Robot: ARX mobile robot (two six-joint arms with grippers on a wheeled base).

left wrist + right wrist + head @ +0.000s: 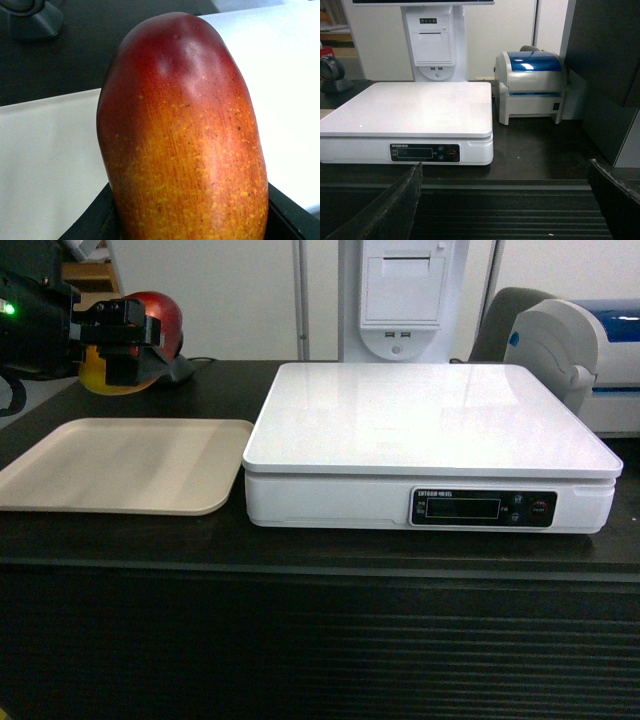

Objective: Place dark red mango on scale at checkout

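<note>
A dark red mango (155, 315) rides in the closed jaws of the left gripper (120, 330), held in the air at about 10 o'clock in the head view, above the far left corner of the checkout (300, 570) and beyond the beige tray (120, 465). The left wrist view is nearly filled by the fruit (red at the tip, shading to speckled orange nearer the camera), its lower end wedged between the black fingers (100, 220), with the tray and an edge of white platform below it. The scale (430, 430) sits at 3 o'clock from the mango, well apart, its glossy platform bare and its dark display panel (483, 508) facing the robot. The carry height looks chosen to clear the tray rim and the raised platform on the way across. The right gripper (505, 200) waits low in front of the counter at 6 o'clock, its 2 fingers spread wide and holding nothing, apparently kept out of the path. A blue-topped label printer (532, 85) stands just beside the scale at 3 o'clock.
</note>
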